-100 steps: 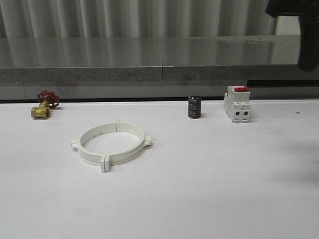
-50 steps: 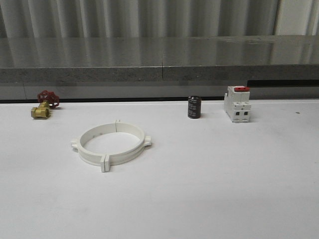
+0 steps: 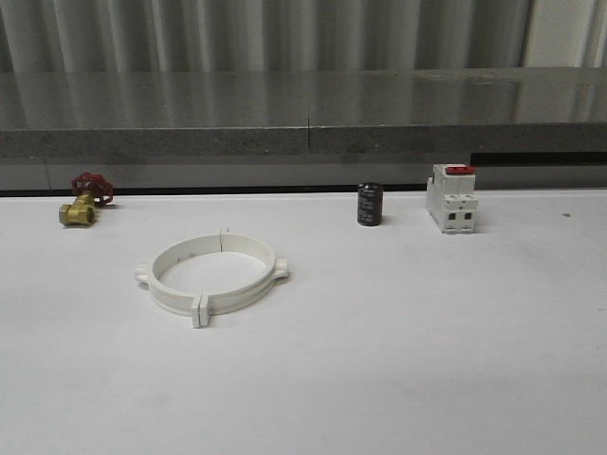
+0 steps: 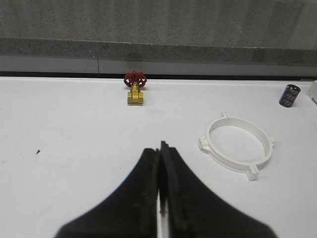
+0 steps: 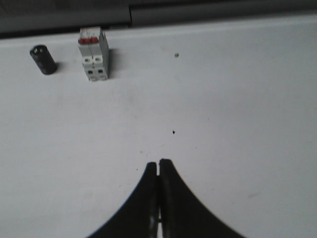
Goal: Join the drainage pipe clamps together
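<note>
Resting left of centre in the front view, the drainage pipe clamps [image 3: 211, 277] already form one closed ring on the white surface [image 3: 408, 341]. The left gripper [image 4: 161, 148] and right gripper [image 5: 158, 165] hold nothing, fingers pressed together; little seems left.

Looks like a robot test bench in a lab or workshop, not anybody's home. The main thing is a plain white table [image 3: 398, 360], totally bare apart from a few hardware bits laid out like test props. Behind the table there's a grey speckled stone-like ledge [image 3: 303, 140] with corrugated metal sheeting [image 3: 266, 33] above it. Along the table's far edge sit a brass valve with a red handwheel [image 3: 82, 201], a small black capacitor-looking cylinder [image 3: 370, 204] and a white circuit breaker with a red top [image 3: 451, 197]. Closer in from the valve lies a white plastic pipe clamp ring [image 3: 211, 276].
</note>
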`<state>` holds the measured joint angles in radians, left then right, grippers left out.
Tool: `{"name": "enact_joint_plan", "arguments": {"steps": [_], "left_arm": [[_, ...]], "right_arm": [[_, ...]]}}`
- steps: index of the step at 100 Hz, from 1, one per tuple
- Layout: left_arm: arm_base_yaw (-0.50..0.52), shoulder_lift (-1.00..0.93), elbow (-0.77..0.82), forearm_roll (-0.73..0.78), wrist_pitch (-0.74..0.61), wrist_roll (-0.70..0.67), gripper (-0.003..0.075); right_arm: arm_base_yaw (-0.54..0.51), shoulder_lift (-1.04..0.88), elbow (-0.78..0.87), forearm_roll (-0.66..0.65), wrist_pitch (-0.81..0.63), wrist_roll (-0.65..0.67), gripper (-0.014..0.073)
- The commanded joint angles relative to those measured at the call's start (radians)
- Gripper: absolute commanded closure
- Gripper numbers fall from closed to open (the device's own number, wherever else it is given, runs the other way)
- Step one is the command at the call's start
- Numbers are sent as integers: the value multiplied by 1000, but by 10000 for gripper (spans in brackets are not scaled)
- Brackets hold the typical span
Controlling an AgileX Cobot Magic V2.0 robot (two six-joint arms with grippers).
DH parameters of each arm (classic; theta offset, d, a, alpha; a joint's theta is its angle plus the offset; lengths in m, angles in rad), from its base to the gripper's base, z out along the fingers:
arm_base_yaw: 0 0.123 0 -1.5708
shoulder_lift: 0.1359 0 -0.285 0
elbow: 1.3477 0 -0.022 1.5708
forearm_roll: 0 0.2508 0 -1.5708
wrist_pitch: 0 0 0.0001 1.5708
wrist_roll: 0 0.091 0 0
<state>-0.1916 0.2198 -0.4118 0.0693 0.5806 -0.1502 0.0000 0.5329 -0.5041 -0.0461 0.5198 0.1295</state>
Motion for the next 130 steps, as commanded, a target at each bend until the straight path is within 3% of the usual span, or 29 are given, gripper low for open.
{"name": "enact_joint_plan", "arguments": {"steps": [1, 48, 66, 130], "left_arm": [[4, 9, -26, 2, -75, -2, 741], [4, 9, -26, 2, -75, -2, 741], [4, 8, -26, 2, -75, -2, 741], [4, 8, -26, 2, -75, -2, 741]], "right_arm": [[-6, -90, 23, -29, -116, -1, 659], [-6, -540, 395, -28, -448, 0, 659], [-6, -564, 519, -28, -543, 0, 659], [0, -562, 514, -43, -507, 0, 659]]}}
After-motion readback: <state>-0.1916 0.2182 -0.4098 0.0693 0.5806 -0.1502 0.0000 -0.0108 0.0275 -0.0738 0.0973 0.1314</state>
